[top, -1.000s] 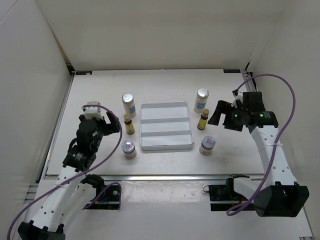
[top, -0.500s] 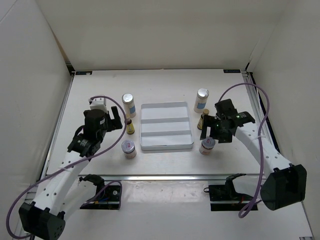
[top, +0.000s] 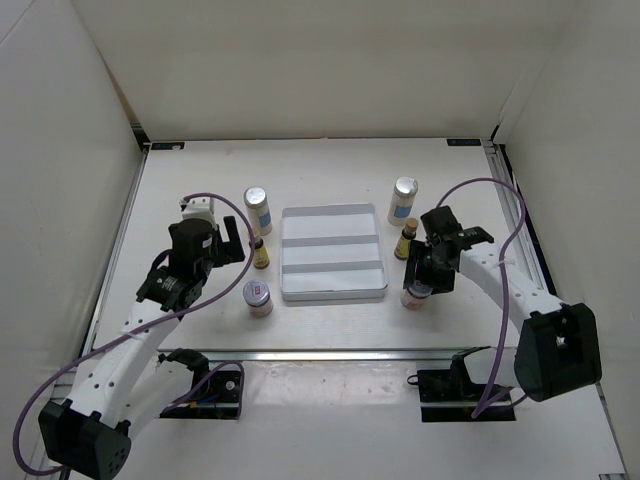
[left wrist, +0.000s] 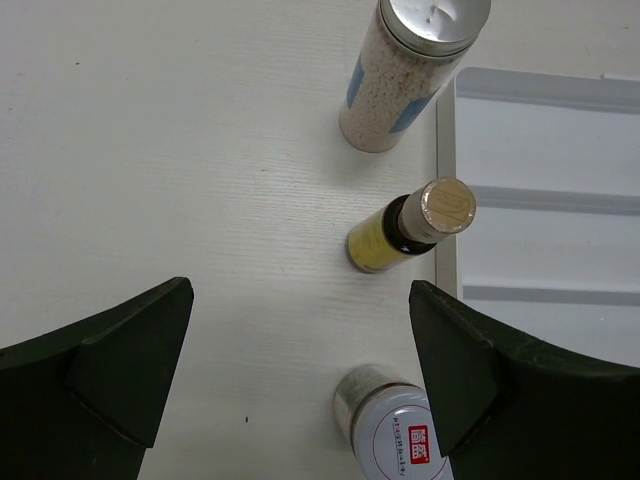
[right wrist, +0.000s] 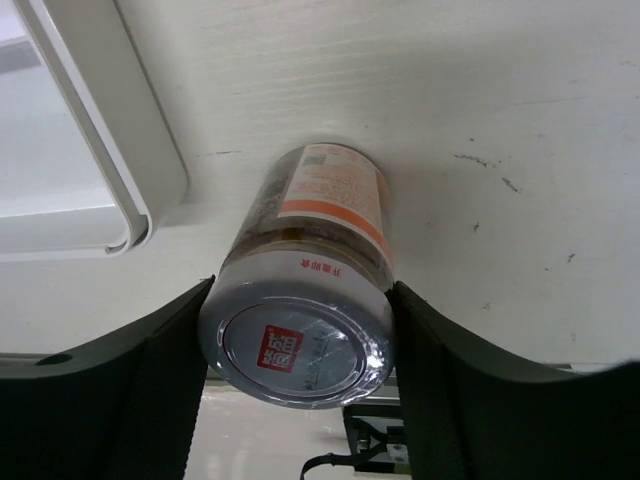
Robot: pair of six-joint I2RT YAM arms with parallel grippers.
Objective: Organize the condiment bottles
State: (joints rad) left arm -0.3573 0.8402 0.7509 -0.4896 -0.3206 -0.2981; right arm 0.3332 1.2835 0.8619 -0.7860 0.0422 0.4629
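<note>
Pinching the near-right squat jar [right wrist: 310, 230] by the tray [right wrist: 110, 130] corner: right fingers [right wrist: 130, 400]. Left fingers [left wrist: 110, 370] spread over open surface [left wrist: 150, 150]. Two white bottles [top: 258, 208] [top: 403, 200], two amber bottles [top: 260, 252] [top: 407, 240], two squat jars [top: 258, 297].

Two tall white bottles [top: 258, 208] [top: 403, 199], two slim amber bottles [top: 260, 250] [top: 406, 240] and, it seems, two squat jars [top: 258, 297] [right wrist: 320, 210], one being largely hidden from above, are being shown. One white ribbed tray [top: 333, 270] and two robot arms [top: 170, 290] [top: 500, 275] are being counted as well.

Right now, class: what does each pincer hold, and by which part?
The right pincer clasps the squat red-marked silver-lidded jar by its upper sides, just below the lid; the open left pincer holds nothing.
</note>
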